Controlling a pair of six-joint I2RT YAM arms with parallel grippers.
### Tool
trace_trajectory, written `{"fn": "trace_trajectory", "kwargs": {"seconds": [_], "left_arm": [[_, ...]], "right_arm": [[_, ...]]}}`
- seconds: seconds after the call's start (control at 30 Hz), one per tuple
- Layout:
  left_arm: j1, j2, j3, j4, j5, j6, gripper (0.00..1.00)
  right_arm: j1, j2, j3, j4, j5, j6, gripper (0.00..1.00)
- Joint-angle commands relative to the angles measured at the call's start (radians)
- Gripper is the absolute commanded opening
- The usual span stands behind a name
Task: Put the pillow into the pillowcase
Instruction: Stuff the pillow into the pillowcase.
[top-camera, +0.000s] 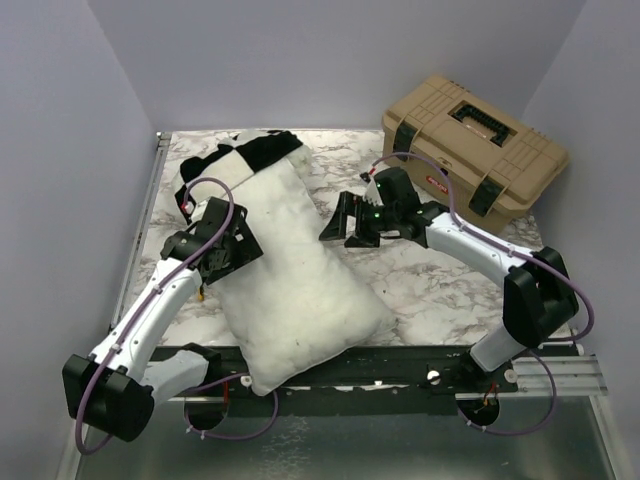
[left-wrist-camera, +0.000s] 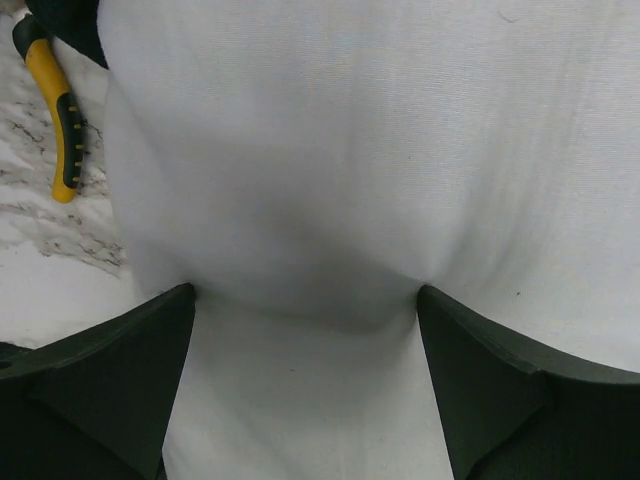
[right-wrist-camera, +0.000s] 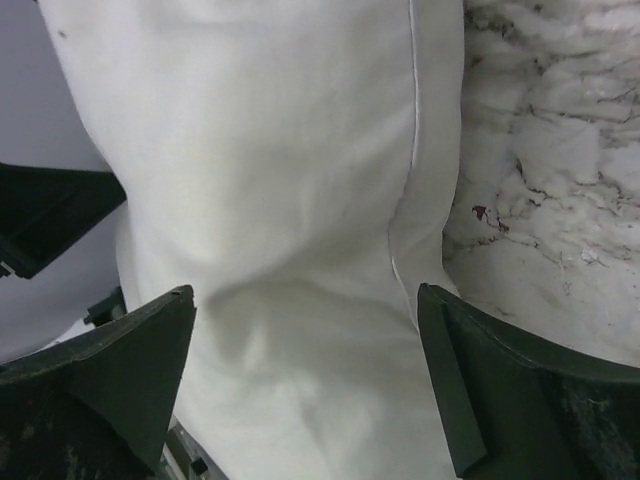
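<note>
The plain white pillow (top-camera: 295, 290) lies slantwise across the marble table, its near end hanging over the front edge. Its far end lies at the black-and-white checked pillowcase (top-camera: 262, 148), crumpled at the back left; I cannot tell whether that end is inside. My left gripper (top-camera: 238, 248) stands open at the pillow's left edge. In the left wrist view the pillow (left-wrist-camera: 350, 150) bulges between the left gripper's (left-wrist-camera: 305, 290) wide-apart fingers. My right gripper (top-camera: 345, 228) stands open at the pillow's right edge. The right wrist view shows the pillow (right-wrist-camera: 270, 180) and its seam between the right gripper's (right-wrist-camera: 305, 290) spread fingers.
A tan toolbox (top-camera: 470, 155) with black latches stands at the back right. A yellow-handled tool (left-wrist-camera: 62, 120) lies on the marble table (top-camera: 430, 280) left of the pillow. Grey walls close in the table at the left, back and right.
</note>
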Motion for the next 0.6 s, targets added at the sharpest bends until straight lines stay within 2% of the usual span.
{"fn": "trace_trajectory", "kwargs": {"seconds": [0.0, 0.03, 0.1, 0.17, 0.37, 0.47, 0.57], "left_arm": [[0.007, 0.033, -0.093, 0.170, -0.024, -0.021, 0.85], [0.007, 0.052, -0.110, 0.235, 0.006, -0.018, 0.78], [0.005, 0.103, -0.115, 0.375, 0.060, -0.009, 0.56], [-0.002, 0.186, -0.053, 0.458, 0.089, 0.026, 0.47], [-0.111, 0.558, 0.345, 0.486, 0.103, 0.219, 0.34], [-0.143, 0.685, 0.495, 0.489, 0.125, 0.269, 0.30], [-0.167, 0.748, 0.604, 0.487, 0.137, 0.330, 0.26]], "right_arm": [[0.011, 0.048, -0.050, 0.024, -0.159, -0.020, 0.96], [0.011, 0.047, -0.069, 0.050, -0.177, -0.009, 0.95], [0.011, 0.046, -0.092, 0.081, -0.211, 0.003, 0.91], [0.011, 0.042, -0.088, 0.071, -0.226, -0.002, 0.87], [0.002, 0.005, -0.092, 0.089, -0.250, 0.023, 0.74], [0.003, -0.013, -0.144, 0.195, -0.293, 0.098, 0.66], [0.030, -0.017, -0.200, 0.342, -0.291, 0.185, 0.67]]}}
